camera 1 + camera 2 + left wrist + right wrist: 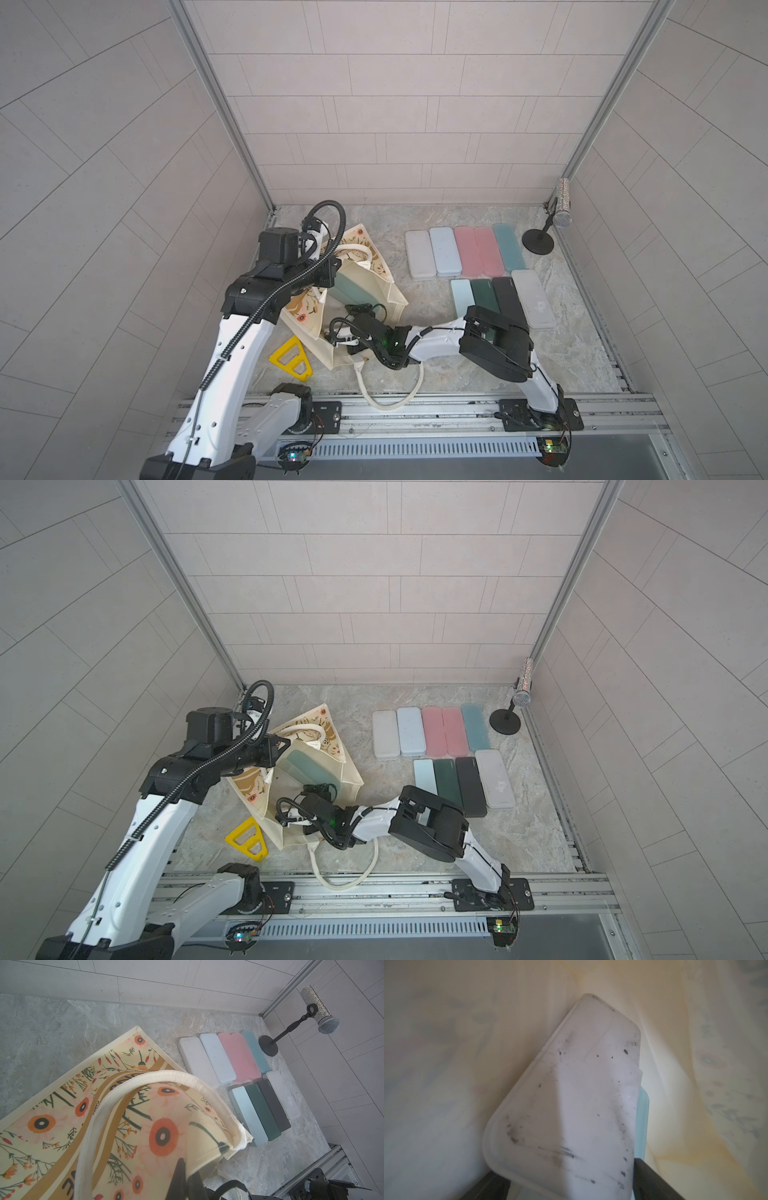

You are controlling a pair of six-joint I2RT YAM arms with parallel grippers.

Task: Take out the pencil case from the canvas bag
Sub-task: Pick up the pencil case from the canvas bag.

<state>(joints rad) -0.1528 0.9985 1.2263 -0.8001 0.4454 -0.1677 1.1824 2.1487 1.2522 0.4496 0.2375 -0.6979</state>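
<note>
Cream flower-print canvas bag [392, 293] lies left on the table [457, 365], its rim pinched by my left hand [188, 1180]. Inside, my right hand [566, 1183] straddles a scuffed white plastic pencil case [581, 1095]; I cannot tell whether it grips.

Soft even light; canvas bag [446, 1047] blurred close-up.

**Colours as they reach my remote feed.** Canvas bag [386, 291]: cream, printed with orange dark-centred flowers, tan bands and dark lettering. Its handle [89, 1142] is off-white. Inside the bag I see a whitish pencil case [571, 1105] flecked with dark scuffs, lying over a pale blue case [643, 1115]. Far row of cases [465, 251]: white, pale blue, pink, pink, teal. Near row of cases [503, 299]: mint, dark green, charcoal, white. Desk [561, 353]: grey marbled. Triangle [291, 357]: yellow. Microphone [563, 203]: glittery silver. Stand [538, 241]: black.
</note>
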